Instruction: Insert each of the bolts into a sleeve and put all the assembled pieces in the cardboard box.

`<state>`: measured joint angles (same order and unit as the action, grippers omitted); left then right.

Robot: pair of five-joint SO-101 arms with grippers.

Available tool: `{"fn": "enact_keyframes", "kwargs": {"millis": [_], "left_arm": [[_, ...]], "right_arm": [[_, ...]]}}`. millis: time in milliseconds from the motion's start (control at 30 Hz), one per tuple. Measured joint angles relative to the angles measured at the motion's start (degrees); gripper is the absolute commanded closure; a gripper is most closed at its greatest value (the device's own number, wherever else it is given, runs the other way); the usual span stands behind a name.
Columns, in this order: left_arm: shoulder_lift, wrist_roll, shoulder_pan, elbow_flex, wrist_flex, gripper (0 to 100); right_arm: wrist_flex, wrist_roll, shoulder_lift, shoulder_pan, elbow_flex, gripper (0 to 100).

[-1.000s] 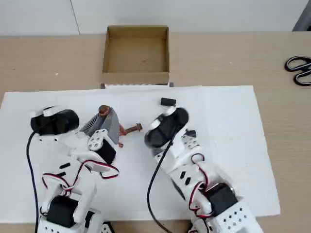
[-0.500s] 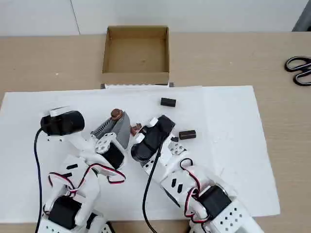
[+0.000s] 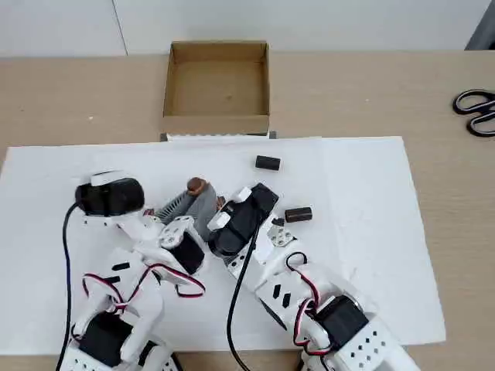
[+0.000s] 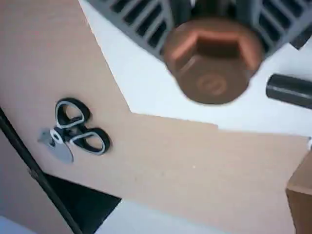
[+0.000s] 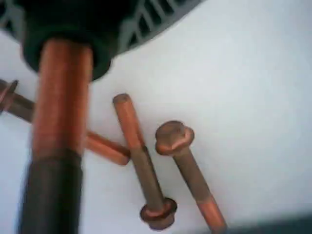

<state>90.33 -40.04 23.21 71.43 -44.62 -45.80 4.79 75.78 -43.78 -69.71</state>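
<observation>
My left gripper [image 3: 194, 198] is shut on a copper bolt [image 4: 209, 63], whose hex head [image 3: 196, 185] points up. The bolt's shank [image 5: 61, 97] runs into a black sleeve [image 5: 63, 34] held in my right gripper [image 5: 68, 19], which is shut on it. In the high view that gripper lies under the right arm's black camera [image 3: 241, 218], close beside the left one. Three loose bolts [image 5: 146, 161] lie on the white paper below. Two more black sleeves [image 3: 267, 163] [image 3: 298, 214] lie on the paper to the right. The cardboard box [image 3: 217, 124] stands open at the back.
White paper [image 3: 371, 232] covers the near half of the wooden table [image 3: 371, 93]. Black scissors [image 3: 478, 110] lie at the far right edge. Both arm bases and their cables crowd the front of the paper.
The left arm has carried its bolt to the right, up against the right arm. The right arm swung left toward it in the first half second, then held still.
</observation>
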Motion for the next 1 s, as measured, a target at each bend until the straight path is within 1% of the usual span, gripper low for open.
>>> {"fn": "enact_keyframes", "kwargs": {"millis": [233,367,500,567,633,733,800,1000], "left_arm": [[0.0,0.0,1.6,0.0,-4.8,100],[0.3,3.1,2.3,-0.1,-8.6,100],[0.9,6.5,3.8,-0.2,-12.1,100],[0.9,8.0,4.7,-0.2,-12.7,99],[0.9,8.9,4.9,-0.2,-12.7,94],[0.9,9.4,4.7,-0.2,-12.7,81],[0.7,9.5,4.7,-0.2,-12.7,76],[0.9,9.6,4.7,-0.2,-12.7,75]], "right_arm": [[1.1,0.0,0.4,-0.3,0.0,99.5],[4.1,0.0,0.4,-0.4,-0.1,99.5],[4.6,0.0,0.3,-0.4,-0.1,99.5],[4.6,0.1,0.3,-0.4,-0.1,99.5],[4.6,0.1,0.3,-0.4,-0.1,99.5],[4.6,0.6,0.3,-0.4,-0.1,99.5],[4.6,1.2,0.3,0.2,-0.2,99.5],[4.7,1.8,0.3,0.0,-0.2,99.5]]}}
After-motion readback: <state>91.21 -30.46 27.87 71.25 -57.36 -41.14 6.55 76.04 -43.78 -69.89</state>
